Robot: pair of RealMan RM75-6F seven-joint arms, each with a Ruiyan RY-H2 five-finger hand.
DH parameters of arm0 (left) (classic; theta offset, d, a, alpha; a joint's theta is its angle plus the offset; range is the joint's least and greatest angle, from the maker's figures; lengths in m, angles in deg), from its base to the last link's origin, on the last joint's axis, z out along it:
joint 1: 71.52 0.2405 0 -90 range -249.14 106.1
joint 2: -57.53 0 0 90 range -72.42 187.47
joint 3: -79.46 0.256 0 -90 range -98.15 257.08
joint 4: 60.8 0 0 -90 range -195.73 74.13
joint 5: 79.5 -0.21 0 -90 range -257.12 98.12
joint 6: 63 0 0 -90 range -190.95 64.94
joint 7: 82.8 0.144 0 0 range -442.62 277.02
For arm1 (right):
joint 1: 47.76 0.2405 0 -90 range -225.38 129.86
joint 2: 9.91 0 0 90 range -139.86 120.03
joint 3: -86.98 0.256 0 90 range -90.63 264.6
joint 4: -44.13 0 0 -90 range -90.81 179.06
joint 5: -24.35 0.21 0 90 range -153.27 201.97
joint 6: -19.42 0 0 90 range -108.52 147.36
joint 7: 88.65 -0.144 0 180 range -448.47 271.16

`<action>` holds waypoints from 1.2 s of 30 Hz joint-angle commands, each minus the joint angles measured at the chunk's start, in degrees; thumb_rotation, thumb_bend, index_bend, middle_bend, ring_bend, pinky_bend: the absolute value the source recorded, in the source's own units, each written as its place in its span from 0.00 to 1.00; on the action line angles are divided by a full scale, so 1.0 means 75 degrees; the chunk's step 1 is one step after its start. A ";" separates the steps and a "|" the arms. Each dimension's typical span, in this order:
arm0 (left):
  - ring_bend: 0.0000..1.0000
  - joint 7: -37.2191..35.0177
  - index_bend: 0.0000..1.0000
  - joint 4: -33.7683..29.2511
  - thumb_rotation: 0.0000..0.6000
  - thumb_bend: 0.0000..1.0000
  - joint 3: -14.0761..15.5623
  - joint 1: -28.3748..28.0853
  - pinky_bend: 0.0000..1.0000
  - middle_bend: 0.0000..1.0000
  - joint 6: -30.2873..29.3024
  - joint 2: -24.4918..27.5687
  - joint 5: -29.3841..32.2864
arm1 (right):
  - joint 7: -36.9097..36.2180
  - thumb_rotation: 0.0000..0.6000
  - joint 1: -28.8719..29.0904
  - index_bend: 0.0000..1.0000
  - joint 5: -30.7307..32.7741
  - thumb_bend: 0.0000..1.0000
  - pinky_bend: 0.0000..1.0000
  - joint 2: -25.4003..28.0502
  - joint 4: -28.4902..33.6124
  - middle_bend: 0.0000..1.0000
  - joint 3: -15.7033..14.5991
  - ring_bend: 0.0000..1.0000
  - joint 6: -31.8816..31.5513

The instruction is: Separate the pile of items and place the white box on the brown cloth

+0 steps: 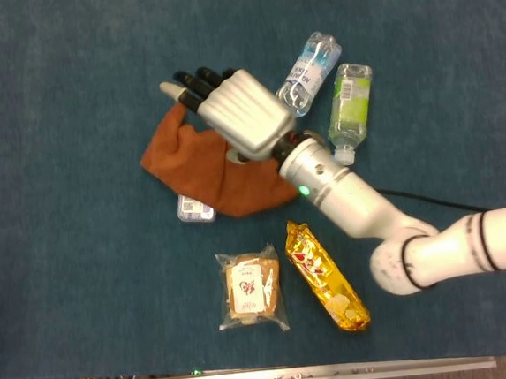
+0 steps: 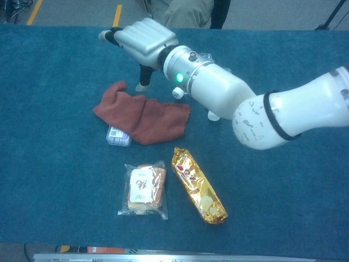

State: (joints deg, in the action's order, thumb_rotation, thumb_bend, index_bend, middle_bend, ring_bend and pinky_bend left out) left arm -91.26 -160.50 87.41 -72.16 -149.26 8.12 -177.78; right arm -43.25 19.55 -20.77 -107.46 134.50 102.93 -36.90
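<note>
— Where is the white box point(image 1: 195, 210)?
— On the blue surface point(image 1: 75, 285), half tucked under the brown cloth's point(image 1: 205, 163) near edge.
— And the right hand point(image 1: 228, 105)?
— Poised above the cloth's far side, fingers extended and holding nothing. Two bottles point(image 1: 312, 70) lie beside it; a gold snack bag point(image 1: 325, 276) and a wrapped bread point(image 1: 252, 287) sit nearer.

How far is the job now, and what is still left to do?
Partly separated: the bottles, bread pack and gold snack bag lie apart. The right hand hovers over the brown cloth, holding nothing. Left: the white box is half under the cloth, not on it.
</note>
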 commanded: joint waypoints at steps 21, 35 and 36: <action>0.14 0.0151 0.18 -0.0355 1.00 0.33 -0.0432 -0.1371 0.15 0.20 0.1468 -0.0201 -0.0339 | -0.2043 1.00 -0.2769 0.00 -0.2562 0.00 0.41 0.4308 0.2782 0.22 -0.2020 0.20 -0.1062; 0.13 0.0201 0.09 -0.0167 1.00 0.30 -0.0970 -0.3232 0.15 0.15 0.3394 -0.1151 -0.0503 | -0.3022 1.00 -0.4334 0.02 -0.4557 0.00 0.45 0.5813 0.3456 0.26 -0.2780 0.29 -0.1966; 0.12 0.0190 0.08 -0.0150 1.00 0.30 -0.1000 -0.3364 0.15 0.14 0.3558 -0.1198 -0.0464 | -0.3072 1.00 -0.4405 0.02 -0.4648 0.00 0.45 0.5844 0.3458 0.26 -0.2789 0.29 -0.2010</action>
State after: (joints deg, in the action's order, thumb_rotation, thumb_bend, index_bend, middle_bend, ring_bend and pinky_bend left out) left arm -90.01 -162.08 80.80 -95.01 -125.18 0.32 -181.62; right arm -65.52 -12.53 -54.59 -64.24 160.22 82.46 -51.32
